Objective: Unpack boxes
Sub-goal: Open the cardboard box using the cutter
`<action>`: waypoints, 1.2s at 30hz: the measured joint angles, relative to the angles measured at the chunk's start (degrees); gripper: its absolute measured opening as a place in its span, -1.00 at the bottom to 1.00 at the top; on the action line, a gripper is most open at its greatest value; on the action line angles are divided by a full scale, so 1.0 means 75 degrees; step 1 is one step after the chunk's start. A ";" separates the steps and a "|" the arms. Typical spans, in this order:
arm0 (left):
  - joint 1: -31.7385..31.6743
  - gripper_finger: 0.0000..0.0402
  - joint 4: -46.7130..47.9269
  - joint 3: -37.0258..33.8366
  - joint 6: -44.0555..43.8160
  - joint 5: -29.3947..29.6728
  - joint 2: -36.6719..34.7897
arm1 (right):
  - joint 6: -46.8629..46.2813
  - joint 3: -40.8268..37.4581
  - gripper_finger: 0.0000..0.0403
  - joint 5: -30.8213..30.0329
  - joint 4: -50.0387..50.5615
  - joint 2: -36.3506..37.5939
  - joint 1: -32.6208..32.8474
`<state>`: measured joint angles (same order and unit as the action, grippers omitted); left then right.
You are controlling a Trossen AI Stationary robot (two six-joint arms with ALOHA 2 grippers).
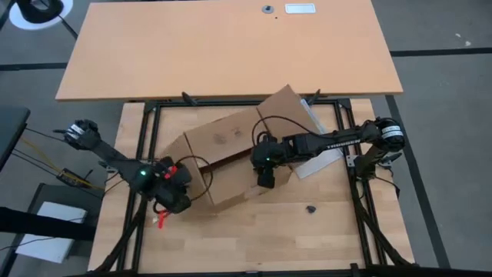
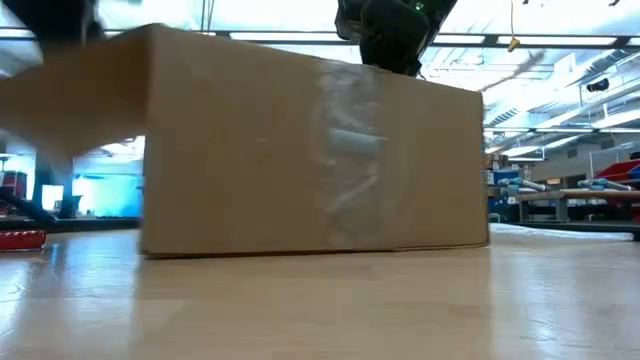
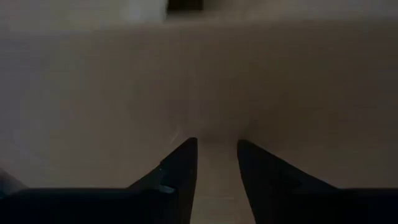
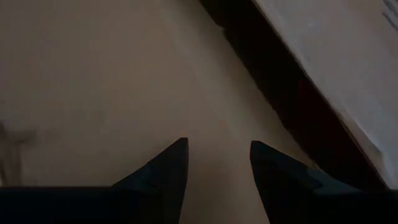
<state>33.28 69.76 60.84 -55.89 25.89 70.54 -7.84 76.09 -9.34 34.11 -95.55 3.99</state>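
Observation:
The brown cardboard box (image 1: 231, 158) lies slantwise in the middle of the table, resting on its underside. One flap (image 1: 286, 106) is spread toward the far right, and a clear tape strip (image 2: 350, 160) runs down its near wall. My left gripper (image 1: 175, 187) is open at the box's left end, its fingertips (image 3: 216, 149) pointing steeply down at a cardboard wall (image 3: 199, 81). My right gripper (image 1: 266, 175) is open above the box's right part. In the right wrist view it (image 4: 217, 155) points down at a cardboard face (image 4: 93, 81) beside a dark gap. My left gripper's fingertips (image 3: 186, 152) stand right at the box's left-end wall, coming from above; I cannot tell whether they touch it. My right gripper's fingertips (image 4: 174, 155) hang just over the box's upper cardboard face, from above; whether they touch it cannot be told.
A pale sheet or bag (image 1: 321, 158) lies under the right arm beside the box. A small dark bit (image 1: 310, 208) sits on the wood near the right. A red piece (image 1: 163, 220) lies by the left gripper. A tan tabletop (image 1: 231, 46) spans the far side.

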 joint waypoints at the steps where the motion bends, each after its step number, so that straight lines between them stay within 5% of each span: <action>1: 0.0058 -0.36 0.0302 0.0465 0.0126 0.0013 -0.0003 | -0.0003 0.0000 -0.12 0.0000 -0.0002 0.0000 0.0000; 9: 0.0063 -0.36 0.1220 0.3507 0.1253 0.0781 -0.0021 | -0.0099 0.0000 -0.12 0.0216 -0.0484 0.0000 0.0006; 15: -0.0184 -0.36 0.0649 0.3721 0.1914 0.2098 0.0011 | 0.0317 0.0206 -0.11 0.0172 -0.0593 0.0000 0.0017; 19: -0.0649 -0.36 0.0547 0.3707 0.2406 0.2120 0.0268 | 0.1910 0.0725 -0.05 -0.0951 -0.0579 0.0000 0.0175; 25: -0.1833 -0.41 -0.1571 0.2636 0.3524 0.0336 0.0281 | 0.3834 0.0833 0.14 -0.2127 -0.0936 0.0003 -0.0137; 31: -0.2810 -0.51 -0.4437 0.0938 0.4029 -0.1877 0.0393 | 0.3879 0.0667 0.20 -0.1778 -0.0798 0.0000 -0.0617; 36: -0.3316 -0.53 -0.5733 -0.0075 0.3421 -0.2758 0.0638 | 0.3879 0.0664 0.18 -0.1292 -0.0834 -0.0246 -0.0743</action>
<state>8.41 26.77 60.28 -30.23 5.21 75.32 21.26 81.08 -19.03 27.86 -97.39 -1.58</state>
